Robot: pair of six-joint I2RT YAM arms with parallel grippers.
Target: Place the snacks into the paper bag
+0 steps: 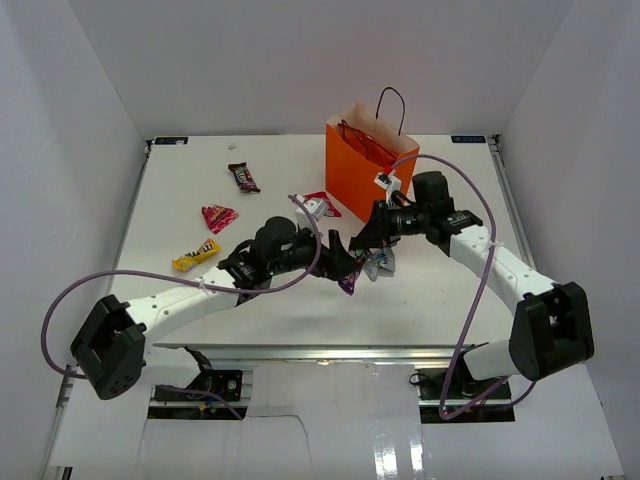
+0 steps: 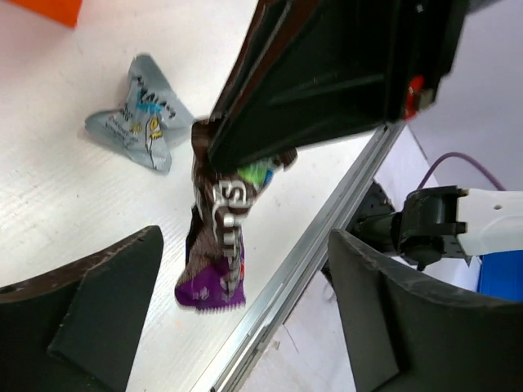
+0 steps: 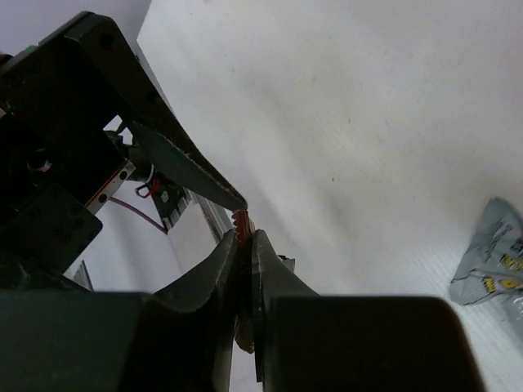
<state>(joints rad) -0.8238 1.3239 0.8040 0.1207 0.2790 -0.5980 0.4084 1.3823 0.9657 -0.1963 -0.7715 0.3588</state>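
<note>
My right gripper (image 1: 363, 243) is shut on the top edge of a purple and brown packet (image 1: 348, 284), which hangs well above the table. In the right wrist view the jaws (image 3: 245, 238) pinch its serrated edge (image 3: 242, 220). In the left wrist view the packet (image 2: 214, 245) dangles from the black right gripper, between my left fingers. My left gripper (image 1: 341, 262) is open (image 2: 249, 278) around it and holds nothing. A silver-blue wrapper (image 1: 380, 263) lies on the table beside them (image 2: 140, 114) (image 3: 490, 261). The orange paper bag (image 1: 360, 172) stands upright behind, top open.
A dark brown candy bar (image 1: 243, 177), a pink-red wrapper (image 1: 217, 216) and a yellow packet (image 1: 196, 254) lie on the left of the table. A red-white packet (image 1: 320, 205) lies by the bag. The table's metal front edge (image 2: 302, 261) runs under the grippers.
</note>
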